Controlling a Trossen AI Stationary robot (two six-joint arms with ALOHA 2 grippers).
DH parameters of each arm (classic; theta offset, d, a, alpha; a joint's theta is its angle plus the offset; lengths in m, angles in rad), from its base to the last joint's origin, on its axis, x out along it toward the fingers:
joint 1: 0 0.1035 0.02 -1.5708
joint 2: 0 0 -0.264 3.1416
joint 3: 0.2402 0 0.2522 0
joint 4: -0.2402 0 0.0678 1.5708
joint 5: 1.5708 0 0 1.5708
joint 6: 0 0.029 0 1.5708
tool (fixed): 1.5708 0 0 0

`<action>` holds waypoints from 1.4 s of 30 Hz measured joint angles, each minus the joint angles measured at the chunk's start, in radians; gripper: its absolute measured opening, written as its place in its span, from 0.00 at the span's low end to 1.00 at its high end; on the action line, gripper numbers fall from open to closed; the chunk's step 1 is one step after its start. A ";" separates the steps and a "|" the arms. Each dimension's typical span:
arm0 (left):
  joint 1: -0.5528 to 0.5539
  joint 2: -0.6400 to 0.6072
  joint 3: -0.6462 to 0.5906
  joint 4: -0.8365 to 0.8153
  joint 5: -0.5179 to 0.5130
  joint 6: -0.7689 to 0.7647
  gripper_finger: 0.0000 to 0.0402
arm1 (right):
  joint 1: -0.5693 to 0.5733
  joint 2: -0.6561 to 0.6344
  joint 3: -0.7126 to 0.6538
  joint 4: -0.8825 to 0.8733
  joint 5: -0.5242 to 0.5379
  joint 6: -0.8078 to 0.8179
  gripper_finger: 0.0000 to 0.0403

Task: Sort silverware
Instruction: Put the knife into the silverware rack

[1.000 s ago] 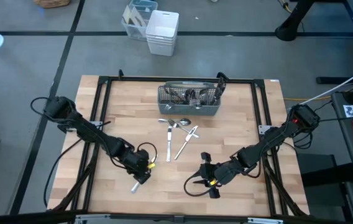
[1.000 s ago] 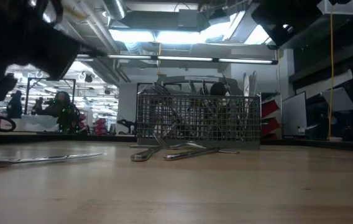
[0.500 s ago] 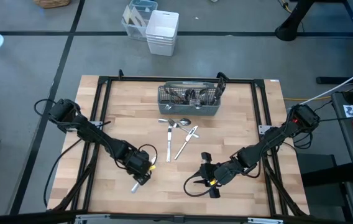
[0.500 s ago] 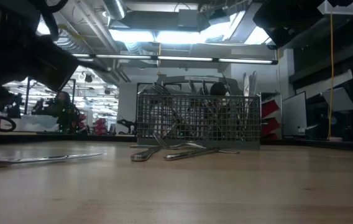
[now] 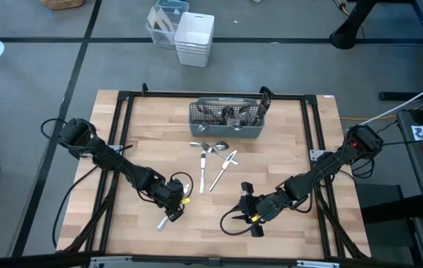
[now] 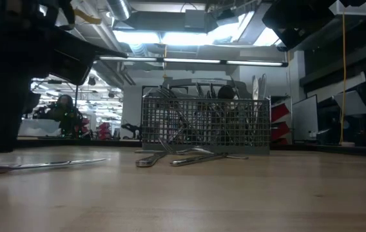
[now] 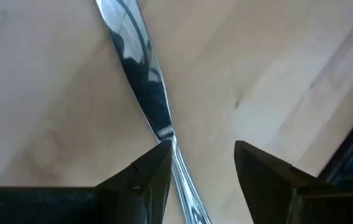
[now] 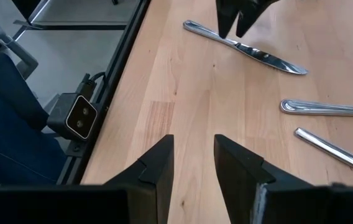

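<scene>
A silver knife (image 7: 133, 68) lies flat on the wood near the table's near left part; its handle end (image 5: 162, 222) shows in the high view. My left gripper (image 7: 201, 149) stands over it, open and pointing steeply down, with the knife's neck between its fingers, close to one of them. My right gripper (image 8: 194, 155) hangs open over bare wood at the near right (image 5: 250, 216), with nothing between its fingers. More silverware (image 5: 213, 158) lies loose at mid-table. Behind it stands the grey mesh caddy (image 5: 226, 119), which holds other pieces. My left gripper has one fingertip (image 7: 159, 152) right beside the knife's neck (image 7: 167, 132), where blade meets handle. Whether it touches the metal, I cannot tell. The fingers come from above and stand across the knife, which lies flat on the table.
A black frame rail (image 5: 126, 104) runs round the tabletop. White and clear bins (image 5: 193, 33) stand on the floor beyond the far edge. Bare wood (image 5: 204, 216) lies between the two grippers.
My left gripper has rolled at the wrist, and its fingers have come down closer to the knife. The knife lies where it was.
</scene>
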 joint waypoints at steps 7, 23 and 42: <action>-0.003 0.000 0.000 -0.014 -0.012 0.001 0.37 | 0.000 0.000 0.000 0.000 0.000 0.000 0.29; -0.003 0.000 -0.001 -0.054 -0.019 -0.024 0.38 | 0.000 0.000 0.000 0.000 0.000 0.000 0.29; -0.010 0.074 0.002 -0.030 -0.024 -0.073 0.38 | 0.000 0.000 0.000 0.000 -0.003 0.000 0.29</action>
